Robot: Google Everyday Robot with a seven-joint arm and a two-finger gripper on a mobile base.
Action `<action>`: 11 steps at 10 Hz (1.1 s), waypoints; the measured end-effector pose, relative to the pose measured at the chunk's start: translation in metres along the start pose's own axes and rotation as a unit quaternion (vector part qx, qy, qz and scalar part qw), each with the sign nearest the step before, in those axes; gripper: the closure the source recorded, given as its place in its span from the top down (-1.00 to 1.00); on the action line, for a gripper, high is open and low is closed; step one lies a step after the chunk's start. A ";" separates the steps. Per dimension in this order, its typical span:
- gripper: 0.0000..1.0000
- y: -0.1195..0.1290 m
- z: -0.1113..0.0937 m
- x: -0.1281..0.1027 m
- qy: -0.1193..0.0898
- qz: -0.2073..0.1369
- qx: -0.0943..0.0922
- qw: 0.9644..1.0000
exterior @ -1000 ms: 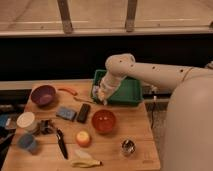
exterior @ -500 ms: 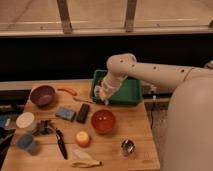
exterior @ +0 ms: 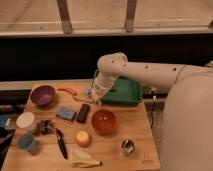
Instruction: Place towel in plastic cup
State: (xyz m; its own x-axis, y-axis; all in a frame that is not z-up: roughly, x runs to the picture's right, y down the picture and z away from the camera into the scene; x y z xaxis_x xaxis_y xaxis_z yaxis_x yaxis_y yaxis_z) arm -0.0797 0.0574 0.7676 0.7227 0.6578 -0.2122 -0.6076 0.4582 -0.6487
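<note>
Whether the small pale thing (exterior: 44,127) at the tips of the pincer (exterior: 94,96) is the towel, I cannot tell. Nothing that reads plainly as cloth hangs from the pincer, and I cannot tell whether it is spread or pressed together. Over the last second the pincer has moved a little way left and a touch up. It hovers at the left edge of the tray (exterior: 127,94), with the black block (exterior: 82,113) just below it and the sponge (exterior: 65,113) a little further to the lower left. The dark crumpled heap well to the lower left has not stirred. Farther left still stand the white cup (exterior: 25,120) and, lower, the blue cup (exterior: 26,143). How far along the task is therefore stays unclear, as does whether the towel is already in the pincer.
</note>
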 end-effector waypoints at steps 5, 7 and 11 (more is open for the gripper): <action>-1.00 0.132 0.031 -0.041 0.014 -0.165 -0.040 0.985; -1.00 0.186 0.042 -0.053 0.020 -0.228 -0.065 0.971; -1.00 0.198 0.044 -0.054 0.020 -0.241 -0.069 0.968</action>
State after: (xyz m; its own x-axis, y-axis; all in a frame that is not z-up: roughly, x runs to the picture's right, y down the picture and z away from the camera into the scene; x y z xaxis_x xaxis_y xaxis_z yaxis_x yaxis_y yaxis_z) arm -0.2534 0.1385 0.6826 0.9248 0.3630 0.1138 -0.1487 0.6203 -0.7701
